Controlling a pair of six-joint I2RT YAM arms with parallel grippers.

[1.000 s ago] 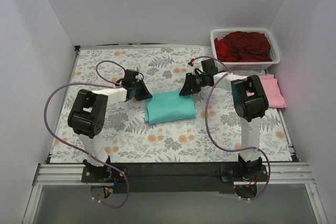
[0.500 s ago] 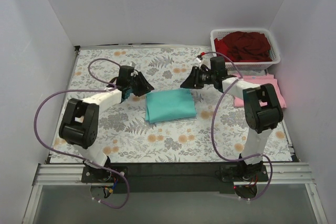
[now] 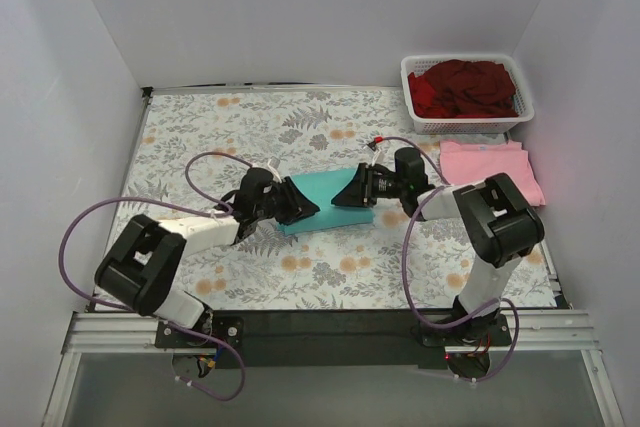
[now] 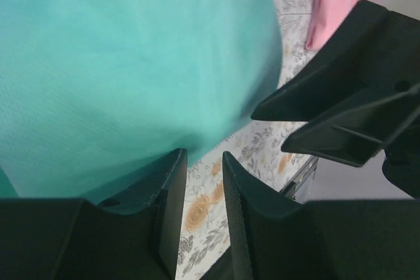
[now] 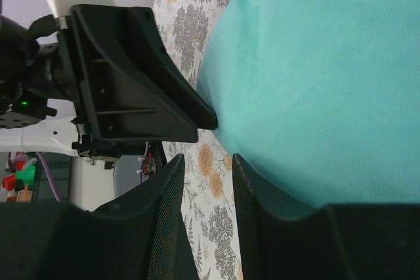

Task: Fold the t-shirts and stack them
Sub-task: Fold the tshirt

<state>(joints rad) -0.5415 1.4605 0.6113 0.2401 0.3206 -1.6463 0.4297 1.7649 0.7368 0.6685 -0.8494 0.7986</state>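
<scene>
- Since the earlier top views, both arms are swung inward. The left gripper [image 3: 297, 207] and right gripper [image 3: 347, 194] are now set low at the near side of the folded teal-green t-shirt [image 3: 322, 187], tips pointing at each other
- From above, that shirt is seen mid-table. The light pink t-shirt [image 3: 490, 161] is laid folded at the right, and the dark red t-shirts [image 3: 465, 87] are heaped in the white basket [image 3: 458, 60] beyond it. A lift of the folded shirt toward the pink one is judged to be in preparation
- In the left wrist view, the left gripper [image 4: 202, 185] is held with jaws narrowly parted and nothing between them. The teal-green t-shirt [image 4: 131, 63] lies below it, untouched, and the floral table cover [image 4: 262, 155] is seen through the gap
- In the right wrist view, the right gripper [image 5: 207, 188] is likewise parted a little and empty, at the edge of the teal-green t-shirt [image 5: 328, 63], with the left gripper [image 5: 131, 77] faced just beside it
</scene>
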